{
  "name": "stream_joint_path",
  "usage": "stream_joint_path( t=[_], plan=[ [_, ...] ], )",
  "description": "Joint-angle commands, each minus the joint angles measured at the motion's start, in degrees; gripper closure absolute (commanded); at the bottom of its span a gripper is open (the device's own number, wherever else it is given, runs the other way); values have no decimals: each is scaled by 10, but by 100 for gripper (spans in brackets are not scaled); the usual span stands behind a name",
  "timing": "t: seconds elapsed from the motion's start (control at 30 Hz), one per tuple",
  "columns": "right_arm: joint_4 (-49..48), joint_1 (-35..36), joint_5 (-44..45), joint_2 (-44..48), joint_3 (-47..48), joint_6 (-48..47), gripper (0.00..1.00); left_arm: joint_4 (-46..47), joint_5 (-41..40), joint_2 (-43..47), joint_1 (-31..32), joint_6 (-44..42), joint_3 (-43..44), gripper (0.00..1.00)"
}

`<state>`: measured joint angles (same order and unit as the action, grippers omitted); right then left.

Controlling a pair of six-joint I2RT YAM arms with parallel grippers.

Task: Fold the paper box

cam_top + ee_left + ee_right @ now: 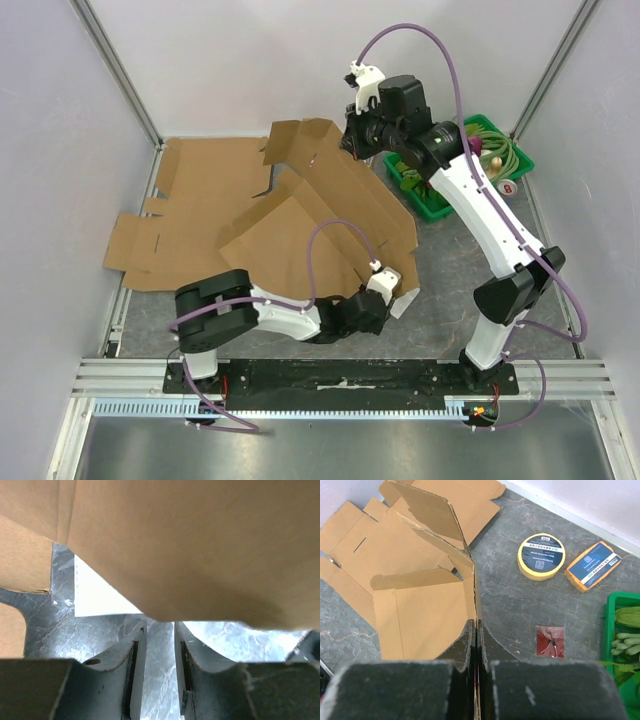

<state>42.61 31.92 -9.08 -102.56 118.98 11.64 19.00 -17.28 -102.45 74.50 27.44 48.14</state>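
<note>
My right gripper [476, 626] clamps the paper box [415, 565] wall, left gripper [160, 628] unclenched, empty: I should crease squarely along the scores.

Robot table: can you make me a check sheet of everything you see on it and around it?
Surface: grey marbled mat.
Job's things: cardboard box, partly folded, some flaps raised, the rest lying flat.
Clutter: yellow tape roll, orange block with blue label, red packet, green bin holding green items.
Hands: right hand shut on a raised edge of the box; left hand open, a box corner at its fingertips.
Cables: purple cables loop above both arms; no snag seen.
Surroundings: white walls, metal frame rail.
</note>
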Motion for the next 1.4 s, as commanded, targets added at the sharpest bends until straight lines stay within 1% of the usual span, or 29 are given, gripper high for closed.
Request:
stream_joint_path(
  t=[0.0,0.1,0.2,0.27,0.3,0.33,0.4,0.43,0.47,0.53,0.57,0.63,0.73,0.77,0.8,0.83,0.87,0.9,0.93,0.97,1.0,1.03,1.07,1.13,1.17,1.23,1.27,1.3,1.37],
  plan=[
    [-9,2,14,45,28,16,100,-6,-100,-42,22,14,59,65],
    [-10,2,10,50,25,18,100,-20,-129,-86,22,8,99,66],
    [-19,2,8,59,6,18,100,-23,-150,-133,16,-5,145,65],
    [-22,2,10,64,-8,14,100,-9,-133,-177,7,-22,172,63],
    [-27,2,8,65,-14,11,100,-11,-124,-191,-7,-36,211,61],
    [-31,2,7,69,-23,6,100,-12,-107,-207,-15,-43,230,60],
    [-34,2,16,70,-30,-6,100,-14,-101,-241,-41,-73,286,58],
    [-33,2,19,68,-32,-13,100,-17,-76,-248,-51,-86,303,56],
    [-33,2,21,69,-35,-22,100,-23,-71,-258,-58,-100,336,52],
    [-36,2,28,70,-45,-28,100,-29,-53,-262,-76,-137,361,48],
    [-38,2,34,72,-50,-33,100,-30,-46,-264,-81,-149,380,44],
    [-44,1,42,70,-58,-36,100,-70,-26,-257,-89,-164,397,43],
    [-41,-3,50,68,-60,-40,100,-104,23,-206,-71,-182,365,42],
    [-42,-3,50,66,-60,-43,100,-103,43,-187,-63,-182,327,41],
    [-45,-3,50,63,-60,-50,100,-93,88,-161,-46,-183,302,39],
    [-46,-3,50,61,-58,-56,100,-93,104,-119,-37,-183,280,38],
    [-45,-4,54,59,-55,-61,100,-95,117,-94,-27,-182,241,35],
    [-45,-6,58,58,-54,-66,100,-99,131,-73,-11,-175,223,35],
    [-45,-8,50,58,-50,-71,100,-105,168,-25,-7,-166,204,34],
    [-46,-15,36,58,-48,-72,100,-105,189,-2,-3,-145,165,34],
    [-44,-18,18,56,-45,-72,100,-108,223,21,-1,-135,146,34],
    [-39,-21,-11,55,-38,-71,100,-108,239,48,-1,-124,127,33],
    [-34,-26,-18,55,-34,-71,100,-111,251,94,-1,-113,94,33],
    [-6,-30,-46,56,-26,-73,100,-123,295,144,-1,-107,70,32],
    [0,-32,-58,60,-30,-72,100,-130,311,187,-1,-106,49,32],
    [8,-39,-73,77,-58,-64,100,-135,395,222,-1,-114,32,31],
    [9,-42,-101,83,-69,-54,100,-152,415,239,-1,-125,22,32],
    [12,-42,-108,96,-80,-49,100,-158,435,270,-1,-127,15,32],
    [10,-42,-120,107,-124,-49,100,-174,443,308,-2,-137,1,32]
  ],
)
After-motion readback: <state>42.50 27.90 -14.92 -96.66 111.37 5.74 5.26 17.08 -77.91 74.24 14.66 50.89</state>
